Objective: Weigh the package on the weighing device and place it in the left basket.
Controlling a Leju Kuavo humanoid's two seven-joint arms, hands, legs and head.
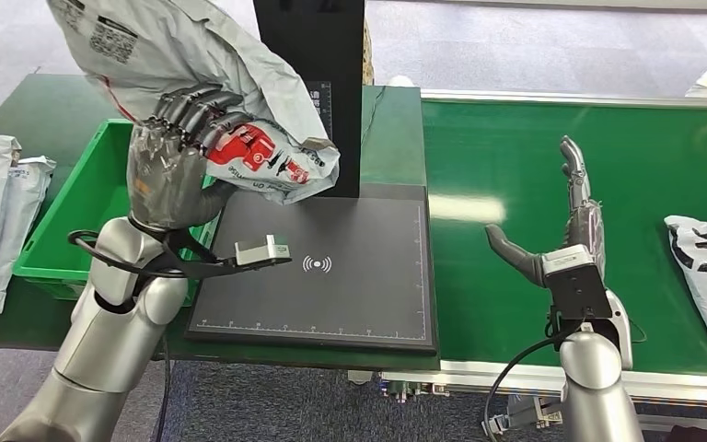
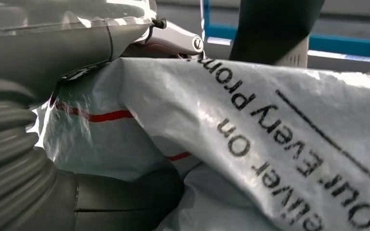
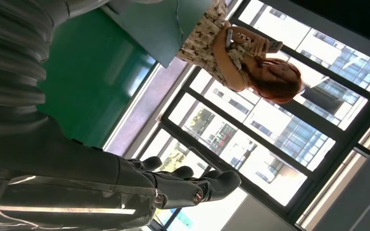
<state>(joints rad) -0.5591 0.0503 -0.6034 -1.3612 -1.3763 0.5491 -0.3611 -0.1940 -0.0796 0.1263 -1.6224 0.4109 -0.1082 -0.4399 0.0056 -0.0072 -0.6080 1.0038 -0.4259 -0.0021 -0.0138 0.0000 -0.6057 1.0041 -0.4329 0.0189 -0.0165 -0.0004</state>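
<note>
Risk lies in the left hand (image 1: 177, 157) gripping one crumpled edge of the floppy grey plastic package (image 1: 204, 69) above the green basket (image 1: 83, 207); it may slip, while the right hand (image 1: 566, 216) hovers empty, fingers apart.

The left hand (image 1: 179, 152) grips the grey package (image 1: 193, 74) above the scale's (image 1: 331, 276) left edge; the right hand (image 1: 566, 216) hovers open, right of the scale.

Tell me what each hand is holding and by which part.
The left hand grips the package near its red-printed lower end. The right hand holds nothing, fingers apart.
</note>
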